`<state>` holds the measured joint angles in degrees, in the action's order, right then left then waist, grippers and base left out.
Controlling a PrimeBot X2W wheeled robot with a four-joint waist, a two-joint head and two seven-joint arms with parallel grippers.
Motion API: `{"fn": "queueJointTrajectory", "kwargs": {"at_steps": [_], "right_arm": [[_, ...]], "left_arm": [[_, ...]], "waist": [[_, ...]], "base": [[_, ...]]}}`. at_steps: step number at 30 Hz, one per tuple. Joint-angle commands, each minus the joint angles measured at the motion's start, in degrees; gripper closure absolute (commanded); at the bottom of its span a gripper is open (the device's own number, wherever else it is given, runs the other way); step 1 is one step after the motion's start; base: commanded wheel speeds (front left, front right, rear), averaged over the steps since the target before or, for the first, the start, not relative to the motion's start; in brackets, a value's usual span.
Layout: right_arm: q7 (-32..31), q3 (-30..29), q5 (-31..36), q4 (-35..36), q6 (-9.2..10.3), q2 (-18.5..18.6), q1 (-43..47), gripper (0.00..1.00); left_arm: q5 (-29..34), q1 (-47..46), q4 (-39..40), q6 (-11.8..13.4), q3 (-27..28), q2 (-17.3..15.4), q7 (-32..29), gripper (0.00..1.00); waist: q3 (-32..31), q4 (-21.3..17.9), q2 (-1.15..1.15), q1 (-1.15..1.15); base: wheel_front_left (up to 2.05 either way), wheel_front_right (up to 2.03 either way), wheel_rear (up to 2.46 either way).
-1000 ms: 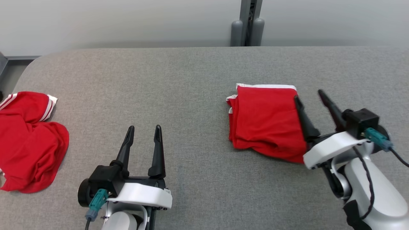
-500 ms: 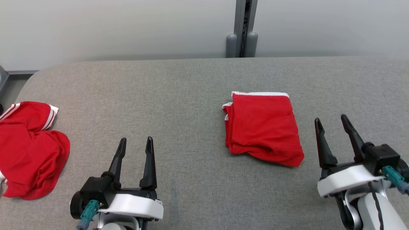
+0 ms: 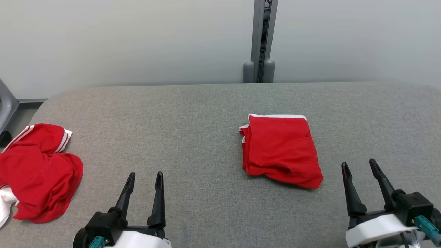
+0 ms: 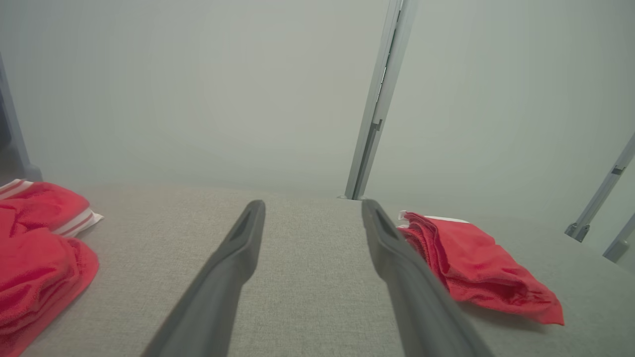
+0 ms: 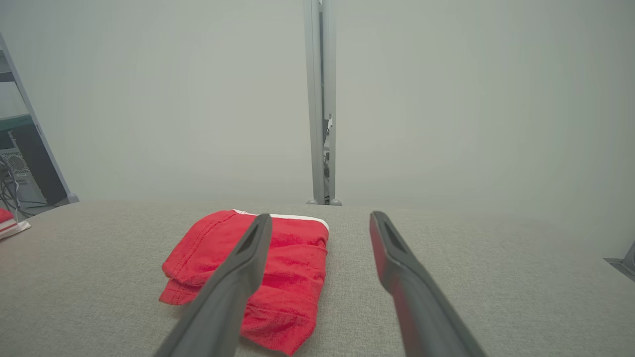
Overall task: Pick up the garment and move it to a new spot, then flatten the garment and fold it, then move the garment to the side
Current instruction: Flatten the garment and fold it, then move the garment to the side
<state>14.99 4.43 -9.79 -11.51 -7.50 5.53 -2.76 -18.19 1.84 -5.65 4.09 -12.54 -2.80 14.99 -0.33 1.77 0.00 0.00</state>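
A folded red garment with white trim (image 3: 280,150) lies right of the table's middle; the wrist views show it too (image 4: 476,267) (image 5: 292,267). Nothing touches it. My right gripper (image 3: 358,166) stands open at the lower right, its fingertips just right of and below the folded garment, with nothing between them (image 5: 320,220). At the lower left my left gripper (image 3: 144,176) is open and empty over bare table (image 4: 310,208).
A second red garment with white stripes (image 3: 38,170) lies crumpled at the table's left edge (image 4: 34,248). The grey fabric table (image 3: 193,131) ends at a pale wall with a grey upright post (image 3: 260,41) behind its middle.
My right gripper has drawn back from the folded garment's right edge toward the lower right. The left gripper has pulled back too. The head camera has tilted up, showing more wall.
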Motion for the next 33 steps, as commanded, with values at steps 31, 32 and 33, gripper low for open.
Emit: {"fn": "queueJointTrajectory", "kwargs": {"at_steps": [31,32,33], "right_arm": [[0.34,2.13,-3.31,-1.40,0.00,0.09,2.87,0.00],[0.34,2.18,-3.25,-1.38,0.00,0.10,2.88,0.00],[0.34,2.22,-3.18,-1.33,0.01,0.13,2.87,0.00]], "left_arm": [[2.67,3.39,-1.93,-0.83,1.45,-0.20,0.21,0.00],[2.66,3.40,-1.99,-0.79,1.43,-0.20,0.22,0.00],[2.68,3.38,-2.07,-0.76,1.42,-0.20,0.21,0.00]], "waist": [[-1.84,-1.12,0.00,0.00],[-1.78,-1.11,0.00,0.00],[-1.72,-1.09,0.00,0.00]], "base": [[0.00,0.00,0.00],[0.00,0.00,0.00],[0.00,0.00,0.00]]}}
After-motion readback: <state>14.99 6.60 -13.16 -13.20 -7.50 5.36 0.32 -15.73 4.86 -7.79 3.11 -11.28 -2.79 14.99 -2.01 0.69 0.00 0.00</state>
